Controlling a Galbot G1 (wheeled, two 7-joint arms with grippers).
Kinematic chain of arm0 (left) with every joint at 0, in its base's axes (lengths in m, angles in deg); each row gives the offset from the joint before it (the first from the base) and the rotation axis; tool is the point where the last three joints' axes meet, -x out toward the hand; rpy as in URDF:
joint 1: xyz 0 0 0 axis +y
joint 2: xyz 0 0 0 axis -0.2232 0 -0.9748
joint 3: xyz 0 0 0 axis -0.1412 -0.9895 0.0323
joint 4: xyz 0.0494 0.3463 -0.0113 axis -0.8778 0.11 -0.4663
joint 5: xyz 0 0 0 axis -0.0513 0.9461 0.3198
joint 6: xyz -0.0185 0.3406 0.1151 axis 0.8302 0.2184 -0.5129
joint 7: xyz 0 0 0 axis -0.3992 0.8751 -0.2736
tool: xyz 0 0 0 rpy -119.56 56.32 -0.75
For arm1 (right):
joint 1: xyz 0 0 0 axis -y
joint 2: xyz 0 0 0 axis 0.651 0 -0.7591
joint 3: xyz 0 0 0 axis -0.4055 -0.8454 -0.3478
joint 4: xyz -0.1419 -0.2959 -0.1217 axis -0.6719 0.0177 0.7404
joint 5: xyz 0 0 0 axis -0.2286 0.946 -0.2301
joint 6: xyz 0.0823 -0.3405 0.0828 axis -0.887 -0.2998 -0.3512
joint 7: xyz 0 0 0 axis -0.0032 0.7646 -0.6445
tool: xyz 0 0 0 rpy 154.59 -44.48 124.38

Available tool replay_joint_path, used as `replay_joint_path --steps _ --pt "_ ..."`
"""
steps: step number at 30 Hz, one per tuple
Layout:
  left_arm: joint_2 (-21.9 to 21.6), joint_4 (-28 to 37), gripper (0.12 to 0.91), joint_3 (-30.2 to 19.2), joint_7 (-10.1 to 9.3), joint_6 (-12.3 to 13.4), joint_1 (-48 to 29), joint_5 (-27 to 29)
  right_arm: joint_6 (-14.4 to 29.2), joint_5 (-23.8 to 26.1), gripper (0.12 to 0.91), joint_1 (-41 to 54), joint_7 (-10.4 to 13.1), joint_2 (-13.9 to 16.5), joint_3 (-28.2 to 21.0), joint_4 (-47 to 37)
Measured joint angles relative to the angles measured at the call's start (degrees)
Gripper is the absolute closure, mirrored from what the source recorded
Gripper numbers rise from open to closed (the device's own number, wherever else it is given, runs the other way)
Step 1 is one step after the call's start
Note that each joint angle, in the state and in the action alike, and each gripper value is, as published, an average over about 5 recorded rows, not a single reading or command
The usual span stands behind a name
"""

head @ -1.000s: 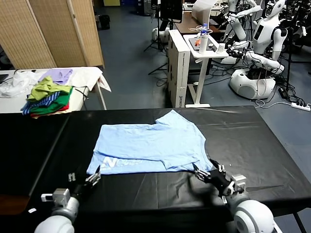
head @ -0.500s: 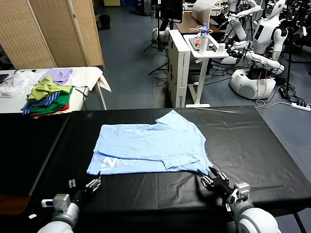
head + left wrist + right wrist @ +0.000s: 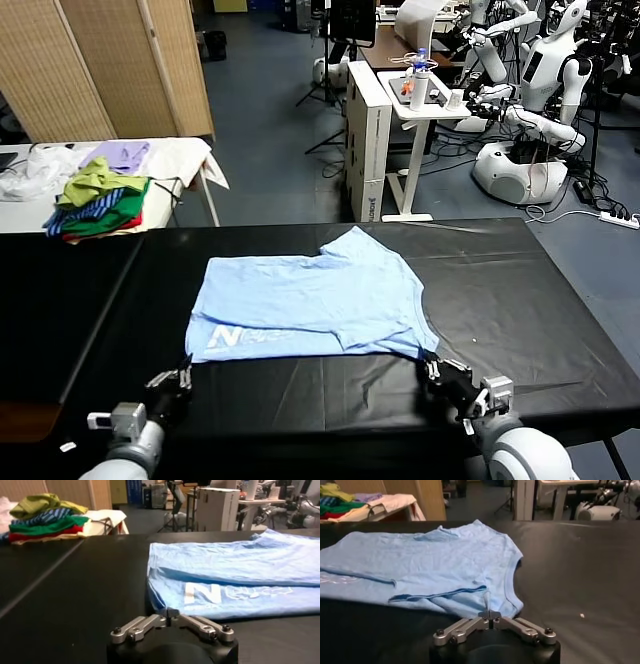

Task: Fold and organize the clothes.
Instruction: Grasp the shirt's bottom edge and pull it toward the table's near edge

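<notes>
The black worktop (image 3: pixel 520 300) carried one light-blue T-shirt (image 3: pixel 310 300). The shirt lay flat near the middle of the worktop, a bit toward the far edge. Its long side ran from left to right, parallel to the near edge. The white letters (image 3: pixel 245 338) sat at the shirt's near left corner. The neck end pointed toward the right side of the worktop.

Both arms reached in from the near edge, one at each near corner of the shirt. So each arm had its own corner, and neither one was much closer than the other. From both sets of fingers the rest of the shirt lay straight ahead, toward the far edge of the worktop. That matters, I think, because the next move looks like a small pull toward the robot.

The left gripper (image 3: pixel 172 382) sat at the near left corner of the shirt. Its fingers were pressed all the way together. In the left wrist view the tips (image 3: pixel 171 613) met right at the shirt's hem, so they seemed to pinch the cloth, but the bite was very small.

The right gripper (image 3: pixel 440 372) sat at the near right corner, by the neck end. Its fingers were pressed together too. In the right wrist view the tips (image 3: pixel 489 613) nipped a small peak of blue cloth.
</notes>
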Motion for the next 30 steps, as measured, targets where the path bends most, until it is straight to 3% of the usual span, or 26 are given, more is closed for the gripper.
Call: replay_joint_path --steps 7,23,26,30 --pt "-2.03 -1.79 0.886 1.45 0.24 -0.04 4.24 3.22 -3.63 -0.98 0.886 -3.48 0.68 0.51 2.67 4.18" --pt "-2.77 -7.23 0.886 4.17 -0.09 -0.52 14.00 4.64 -3.72 -0.85 0.882 -7.81 0.50 0.46 3.62 8.36" --pt "-2.17 -8.02 0.886 4.22 -0.87 -0.77 15.02 4.64 -3.72 -0.94 0.800 -8.66 0.53 0.68 4.23 9.22" --pt "-1.41 -8.97 0.831 4.37 -1.77 -1.60 15.93 4.38 -3.72 -1.78 0.554 -10.55 0.52 1.23 5.93 10.93"
